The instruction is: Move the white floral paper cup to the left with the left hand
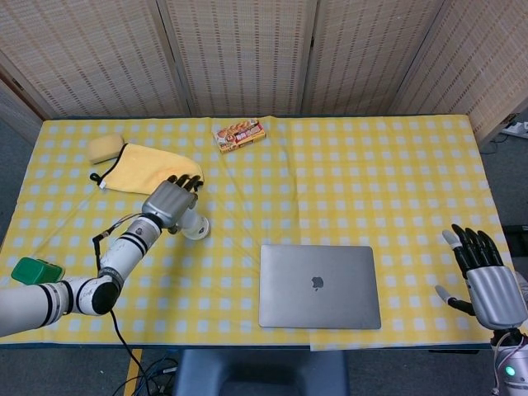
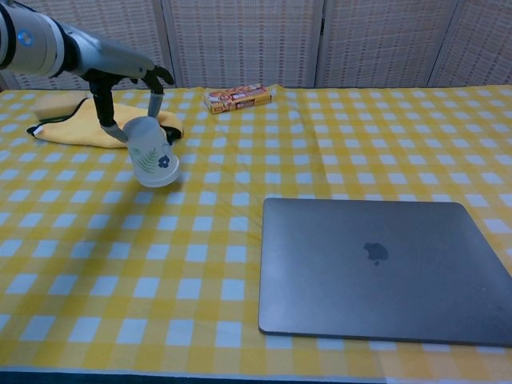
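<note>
Woven-panel screens behind, yellow-and-white checked tablecloth (image 1: 346,190) on the table. Left hand (image 1: 169,202) comes from above and grips the white floral paper cup (image 2: 152,154) by its upper part, fingers (image 2: 154,90) curled down around it; cup sits mouth-down and tilted, apparently part-lifted and shifting right. Whether anything is under it: cannot tell. Folded yellow cloth (image 1: 148,172) lies just behind the hand, closed grey laptop (image 1: 319,285) well off to its right. Right hand (image 1: 487,276) is held up near the table edge, fingers spread, holding nothing.
</note>
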Robot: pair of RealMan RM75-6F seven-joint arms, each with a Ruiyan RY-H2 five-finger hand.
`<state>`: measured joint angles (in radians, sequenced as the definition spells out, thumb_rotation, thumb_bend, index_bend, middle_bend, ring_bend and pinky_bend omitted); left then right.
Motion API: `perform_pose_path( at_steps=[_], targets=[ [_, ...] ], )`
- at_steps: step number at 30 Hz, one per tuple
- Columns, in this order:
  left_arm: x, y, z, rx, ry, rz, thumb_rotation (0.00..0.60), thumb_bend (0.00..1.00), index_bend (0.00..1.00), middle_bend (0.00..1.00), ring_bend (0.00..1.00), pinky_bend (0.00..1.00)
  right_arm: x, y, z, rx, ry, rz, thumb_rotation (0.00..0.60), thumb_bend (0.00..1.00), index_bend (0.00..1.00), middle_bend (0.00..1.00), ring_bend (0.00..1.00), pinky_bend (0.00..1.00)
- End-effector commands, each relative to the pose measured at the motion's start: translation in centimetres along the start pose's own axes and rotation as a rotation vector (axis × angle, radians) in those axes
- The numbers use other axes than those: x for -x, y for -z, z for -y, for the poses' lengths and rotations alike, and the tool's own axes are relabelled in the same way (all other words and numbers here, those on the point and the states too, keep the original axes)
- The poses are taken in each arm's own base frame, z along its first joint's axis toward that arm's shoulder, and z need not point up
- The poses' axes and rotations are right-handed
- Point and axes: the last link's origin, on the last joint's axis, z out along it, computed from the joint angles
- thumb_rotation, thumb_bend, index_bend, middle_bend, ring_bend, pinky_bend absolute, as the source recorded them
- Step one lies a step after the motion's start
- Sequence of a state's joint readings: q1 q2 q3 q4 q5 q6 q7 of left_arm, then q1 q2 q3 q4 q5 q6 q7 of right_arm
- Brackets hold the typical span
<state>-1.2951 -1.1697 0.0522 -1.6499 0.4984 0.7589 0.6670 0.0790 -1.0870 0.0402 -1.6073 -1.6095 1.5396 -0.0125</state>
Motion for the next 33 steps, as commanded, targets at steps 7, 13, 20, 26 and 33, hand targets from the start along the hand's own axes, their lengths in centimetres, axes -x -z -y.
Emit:
perform_pose_path(
  at_steps=[7,13,20,26,33],
  targets=[
    [-2.6,1.0,-1.2,-0.016,-0.008,-0.044,0.600,0.26,0.44,0.00,0.00,0.16,-0.5,0.4,-0.1,-0.005,-0.014,-0.015,0.600,0.19,0.00,0.00,0.00,0.00],
    [-3.9,1.7,-1.6,-0.032,-0.017,-0.063,0.600,0.26,0.44,0.00,0.00,0.16,-0.6,0.5,-0.2,-0.008,-0.019,-0.019,0.600,0.19,0.00,0.00,0.00,0.00],
    [-5.9,3.4,-0.9,-0.083,-0.029,-0.097,0.600,0.26,0.43,0.01,0.00,0.16,-0.6,0.5,-0.2,-0.006,-0.018,-0.016,0.600,0.19,0.00,0.00,0.00,0.00],
    [-6.8,5.0,0.0,-0.116,-0.020,-0.104,0.600,0.26,0.43,0.01,0.00,0.16,-0.4,0.5,0.0,-0.007,-0.014,-0.011,0.600,0.19,0.00,0.00,0.00,0.00],
    [-5.3,5.8,2.4,-0.151,-0.004,-0.092,0.600,0.26,0.43,0.01,0.00,0.16,-0.1,0.3,0.2,-0.009,-0.004,-0.001,0.600,0.19,0.00,0.00,0.00,0.00]
  ],
)
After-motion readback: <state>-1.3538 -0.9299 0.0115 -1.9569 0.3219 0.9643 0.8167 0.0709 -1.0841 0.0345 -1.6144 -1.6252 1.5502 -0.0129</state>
